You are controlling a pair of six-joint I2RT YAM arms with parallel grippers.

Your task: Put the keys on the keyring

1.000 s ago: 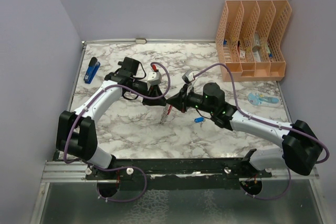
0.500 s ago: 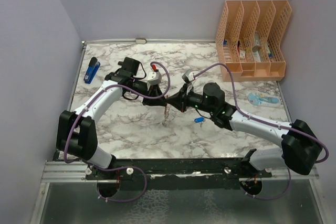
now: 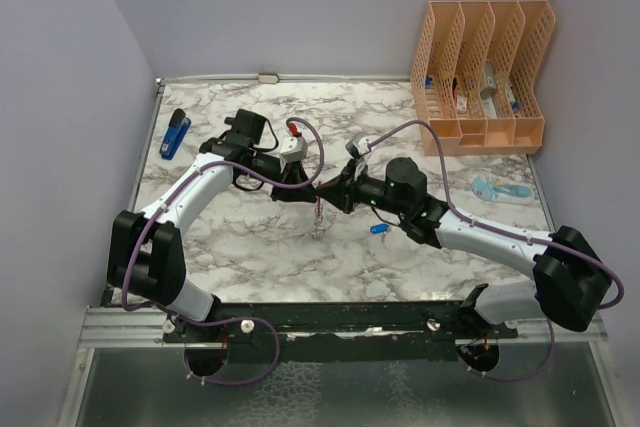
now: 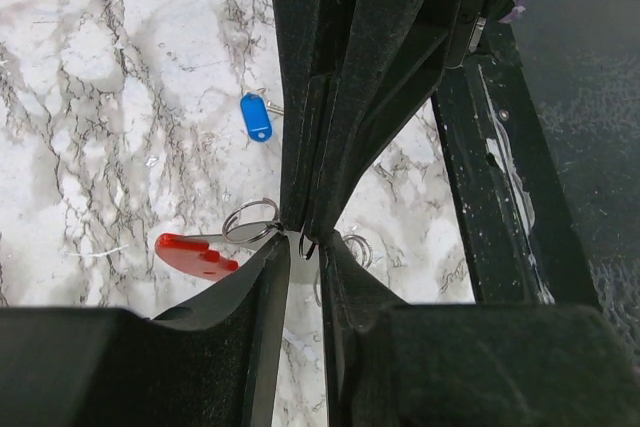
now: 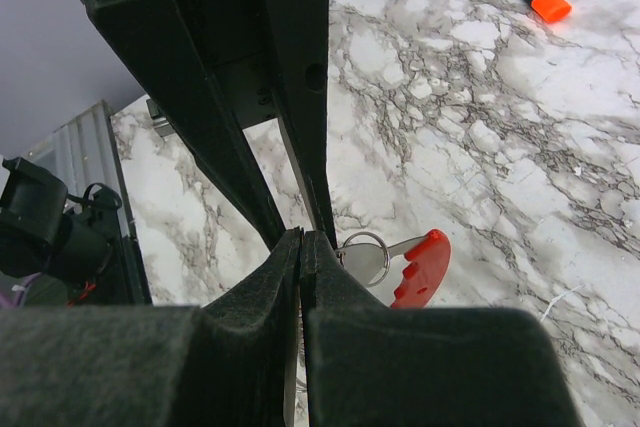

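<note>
The two arms were brought tip to tip over the middle of the marble table (image 4: 90, 97). The left gripper (image 4: 304, 244) was seen all but clenched, a thin hook of wire pinched between its pads. That wire was judged to belong to the keyring (image 4: 200, 252), whose red crescent and silver loop were found just beside and below the fingertips. The red part hung free and did not rest on the table. The right gripper (image 5: 301, 240) was pressed fully closed against the same spot, but what, if anything, was caught between its pads was hidden.

The blue-headed key (image 4: 257, 117) was left lying loose on the table, apart from the ring and not threaded.

Several risks were judged likely. So fine a wire could be lost from the pads if either arm were pulled or twisted unevenly, and the ring would then be dropped. With four fingers crowded together, one gripper could be knocked by the other. To fetch the key one hold must be released — a single pinch might let the ring swing or turn.
</note>
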